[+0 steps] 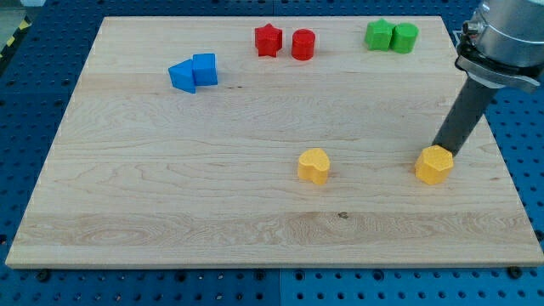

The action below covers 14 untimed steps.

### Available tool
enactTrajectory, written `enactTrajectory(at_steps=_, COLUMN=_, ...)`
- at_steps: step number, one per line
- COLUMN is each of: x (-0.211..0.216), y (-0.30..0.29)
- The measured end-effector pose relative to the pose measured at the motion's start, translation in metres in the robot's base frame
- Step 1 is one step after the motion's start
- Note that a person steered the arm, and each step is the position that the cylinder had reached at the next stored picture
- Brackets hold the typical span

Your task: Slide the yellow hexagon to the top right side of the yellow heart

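The yellow hexagon (433,165) lies on the wooden board at the view's right, a little below the middle. The yellow heart (314,166) lies near the board's centre, well to the left of the hexagon and level with it. My tip (441,150) touches the board just at the hexagon's top right edge. The dark rod slants up to the view's right, to the arm's grey end.
A red star (268,40) and a red cylinder (303,44) sit at the top middle. Two green blocks (379,35) (405,38) sit at the top right. Two blue blocks (183,76) (205,69) sit touching at the top left. The board's right edge (497,153) runs close to the hexagon.
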State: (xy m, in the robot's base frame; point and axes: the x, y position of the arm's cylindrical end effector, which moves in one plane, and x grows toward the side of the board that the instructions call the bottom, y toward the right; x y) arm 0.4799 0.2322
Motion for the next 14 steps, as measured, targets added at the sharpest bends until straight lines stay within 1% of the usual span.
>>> enactTrajectory(at_steps=1, x=0.001, y=0.033)
enactTrajectory(at_steps=2, x=0.004, y=0.033)
enactTrajectory(at_steps=3, x=0.021, y=0.033)
enactTrajectory(at_steps=4, x=0.027, y=0.033)
enactTrajectory(at_steps=6, x=0.027, y=0.029)
enactTrajectory(at_steps=10, x=0.032, y=-0.033)
enactTrajectory(at_steps=11, x=0.033, y=-0.052)
enactTrajectory(at_steps=12, x=0.033, y=-0.085)
enactTrajectory(at_steps=13, x=0.015, y=-0.114)
enactTrajectory(at_steps=14, x=-0.020, y=-0.142)
